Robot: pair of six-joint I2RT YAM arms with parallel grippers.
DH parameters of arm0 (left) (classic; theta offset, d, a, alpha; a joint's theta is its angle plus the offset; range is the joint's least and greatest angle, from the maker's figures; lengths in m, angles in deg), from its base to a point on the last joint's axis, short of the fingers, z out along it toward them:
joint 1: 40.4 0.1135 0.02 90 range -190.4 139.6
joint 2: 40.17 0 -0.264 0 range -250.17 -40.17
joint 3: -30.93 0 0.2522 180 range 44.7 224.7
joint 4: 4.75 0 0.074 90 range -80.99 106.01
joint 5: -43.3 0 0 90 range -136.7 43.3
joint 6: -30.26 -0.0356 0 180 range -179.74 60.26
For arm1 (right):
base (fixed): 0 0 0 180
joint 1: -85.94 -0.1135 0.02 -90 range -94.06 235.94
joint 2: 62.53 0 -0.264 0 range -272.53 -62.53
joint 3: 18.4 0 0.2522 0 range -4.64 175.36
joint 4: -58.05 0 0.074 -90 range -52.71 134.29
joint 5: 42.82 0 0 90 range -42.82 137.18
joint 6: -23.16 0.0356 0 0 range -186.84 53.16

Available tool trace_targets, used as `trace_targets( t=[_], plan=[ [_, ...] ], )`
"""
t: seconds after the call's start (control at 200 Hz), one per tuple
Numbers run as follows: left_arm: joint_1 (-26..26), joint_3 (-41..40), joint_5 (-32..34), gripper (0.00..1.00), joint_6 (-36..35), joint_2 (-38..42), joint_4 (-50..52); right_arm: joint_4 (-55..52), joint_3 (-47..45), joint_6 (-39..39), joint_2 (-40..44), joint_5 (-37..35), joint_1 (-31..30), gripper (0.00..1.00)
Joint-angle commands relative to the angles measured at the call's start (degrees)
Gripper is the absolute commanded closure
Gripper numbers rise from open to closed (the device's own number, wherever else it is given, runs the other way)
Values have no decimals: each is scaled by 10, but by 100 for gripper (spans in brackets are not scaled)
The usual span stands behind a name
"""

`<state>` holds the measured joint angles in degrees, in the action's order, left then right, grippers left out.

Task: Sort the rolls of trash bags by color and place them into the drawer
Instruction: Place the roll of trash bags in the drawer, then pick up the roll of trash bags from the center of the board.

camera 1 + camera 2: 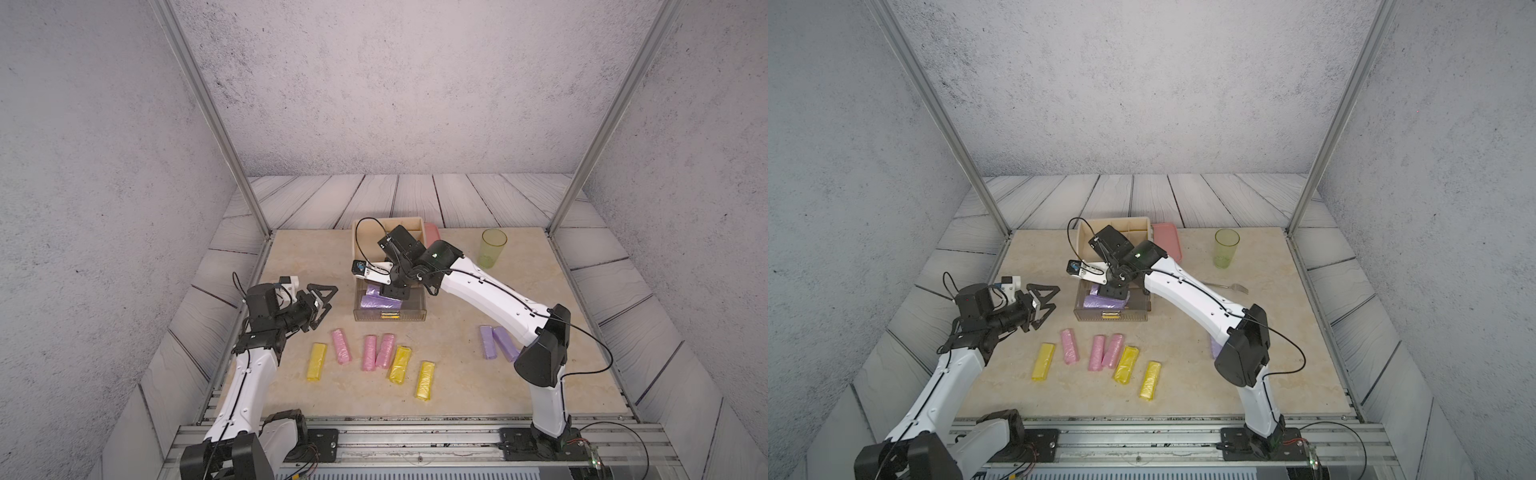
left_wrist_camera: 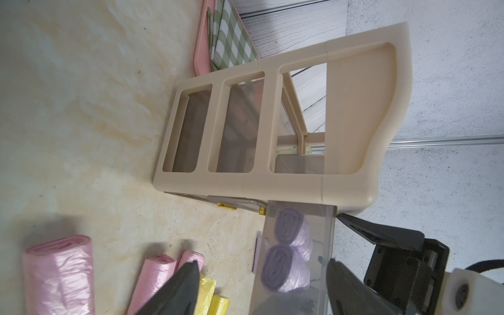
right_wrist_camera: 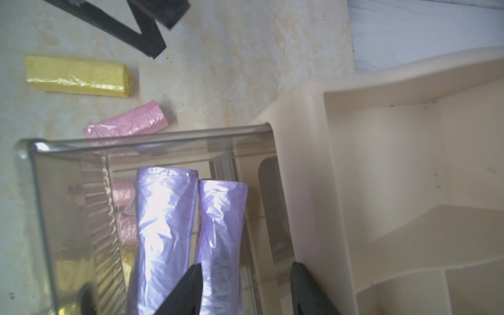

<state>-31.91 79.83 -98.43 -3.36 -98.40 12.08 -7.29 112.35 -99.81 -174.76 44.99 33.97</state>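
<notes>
The clear grey drawer [image 1: 388, 318] is pulled out of the beige cabinet [image 1: 411, 226], and two purple rolls [image 3: 163, 231] lie side by side in it. My right gripper [image 3: 246, 272] hangs over the drawer, open, its fingers astride the end of one purple roll [image 3: 221, 231] without pinching it. On the table in front lie three pink rolls [image 1: 369, 352] and three yellow rolls [image 1: 400, 364]. Two more purple rolls [image 1: 494, 341] lie beside the right arm. My left gripper [image 1: 322, 297] hovers left of the drawer, open and empty.
A green cup [image 1: 493, 248] stands at the back right. A pink tray [image 1: 1167, 239] holding a checked cloth [image 2: 234, 35] lies right of the cabinet. A fork [image 1: 1229, 286] lies right of the drawer. Metal posts frame the table's back corners.
</notes>
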Motion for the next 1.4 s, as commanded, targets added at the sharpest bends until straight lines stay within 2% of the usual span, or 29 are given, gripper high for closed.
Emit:
trace_targets(
  t=[0.0,0.095,0.2,0.305,0.41,0.535,0.605,0.691,0.791,0.941,1.146,1.396],
  plan=[
    [-2,18,-4,21,-26,-4,13,115,-55,48,117,-36,5,44],
    [-2,26,-5,21,-32,-6,18,211,-155,97,210,-52,19,44],
    [-2,28,-3,21,-37,-8,22,276,-244,174,311,-52,55,32],
    [-3,30,-4,21,-36,-13,19,262,-296,251,384,-48,108,33],
    [-4,33,-1,21,-42,-10,25,191,-336,316,418,-70,161,33],
    [-4,34,4,21,-54,-6,39,63,-368,416,400,-81,223,35],
    [-5,28,3,21,-56,-7,40,23,-399,460,379,-45,244,39],
    [-4,21,1,21,-51,-11,31,27,-462,498,364,-23,246,44],
    [-5,15,-2,21,-47,-8,27,60,-538,530,368,-23,247,45],
    [-5,7,-2,21,-47,-5,24,76,-593,551,352,-11,247,43],
    [-5,-3,-4,21,-45,-1,18,85,-632,563,320,-31,250,39],
    [-5,-12,-7,21,-43,-1,14,129,-668,572,279,-1,280,40]
  ],
)
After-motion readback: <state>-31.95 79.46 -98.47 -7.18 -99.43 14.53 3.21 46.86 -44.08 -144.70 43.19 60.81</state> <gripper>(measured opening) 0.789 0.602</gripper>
